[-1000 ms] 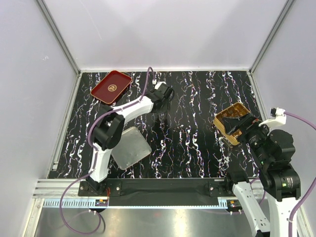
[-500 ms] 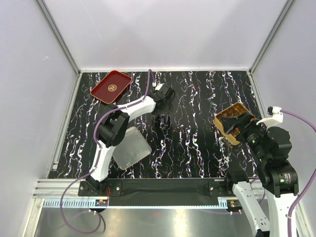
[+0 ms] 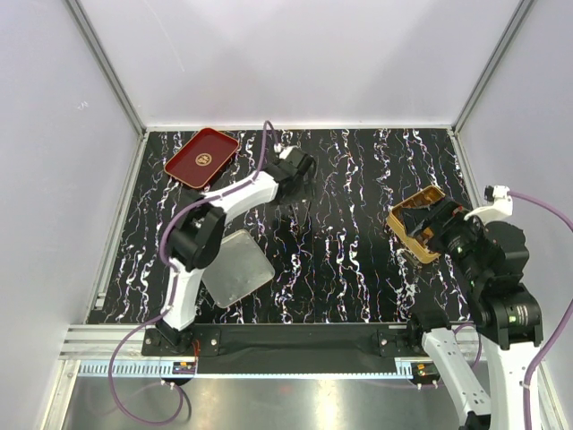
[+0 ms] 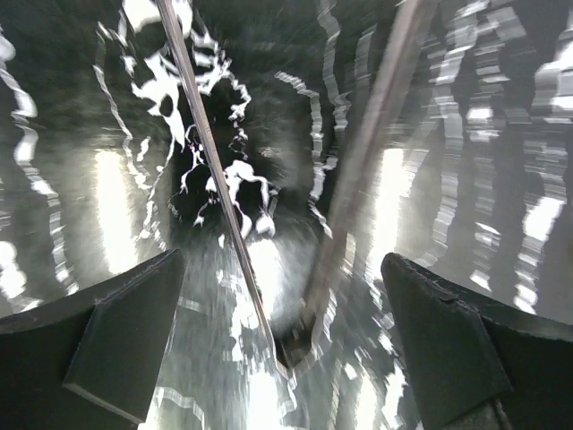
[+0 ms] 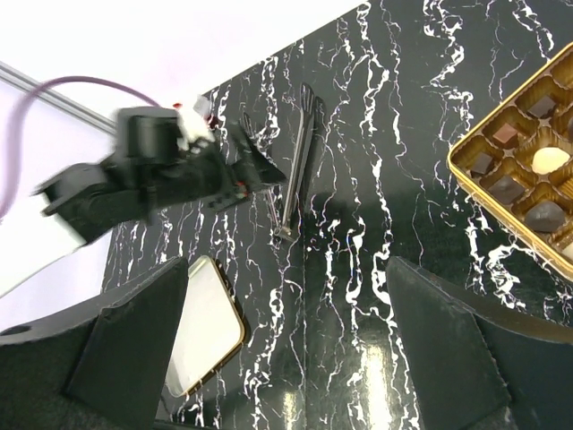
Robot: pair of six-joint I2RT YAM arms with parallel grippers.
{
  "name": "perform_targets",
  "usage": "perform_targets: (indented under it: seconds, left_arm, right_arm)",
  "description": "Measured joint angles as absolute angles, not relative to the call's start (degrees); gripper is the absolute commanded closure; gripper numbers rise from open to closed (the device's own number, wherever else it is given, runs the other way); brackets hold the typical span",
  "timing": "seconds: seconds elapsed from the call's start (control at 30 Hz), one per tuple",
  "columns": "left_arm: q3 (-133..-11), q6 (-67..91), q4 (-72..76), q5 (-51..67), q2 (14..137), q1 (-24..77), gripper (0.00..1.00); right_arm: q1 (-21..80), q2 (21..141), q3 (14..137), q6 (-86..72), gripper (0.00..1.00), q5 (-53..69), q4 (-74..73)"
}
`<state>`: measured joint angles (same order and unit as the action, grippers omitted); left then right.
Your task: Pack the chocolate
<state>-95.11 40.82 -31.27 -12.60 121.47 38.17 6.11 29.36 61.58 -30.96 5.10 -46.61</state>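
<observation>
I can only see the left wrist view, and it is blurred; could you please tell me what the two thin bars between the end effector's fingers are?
Observer: They are the arms of black tongs lying on the table.
Operator: Thank you; where is the box?
Observer: The gold box sits near the table's right edge, by the right arm.
Operator: Does it hold anything?
Observer: Yes, chocolates fill several compartments.

Gold box [image 5: 498,204] cut off at right edge, thin black stick [image 4: 215,170] blurred
</observation>
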Motion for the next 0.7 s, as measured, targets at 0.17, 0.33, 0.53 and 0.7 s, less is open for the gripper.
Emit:
perform_targets:
  seconds: [0.17, 0.33, 0.53, 0.7]
  left_arm:
    - [-93.1, 38.19, -31.44, -13.17, 108.25, 37.93, 0.01]
    - [-84.14, 35.33, -27.55, -11.4, 87.99, 34.13, 0.01]
    - [-80.31, 30.35, -34.06, -11.22, 84.82, 29.69, 0.16]
    - [-66.54, 30.04, -39.13, -11.53, 84.9, 32.42, 0.21]
  right_arm:
    - [6.11, 35.92, 63.7, -31.59, 0.01, 6.81, -45.93]
    - [6.13, 43.72, 59.53, -33.12, 0.01, 11.35, -43.13]
    - [6.55, 46.35, 50.17, -33.71, 0.02, 11.46, -43.38]
    - [8.73, 46.5, 49.82, -33.3, 0.03, 9.98, -43.35]
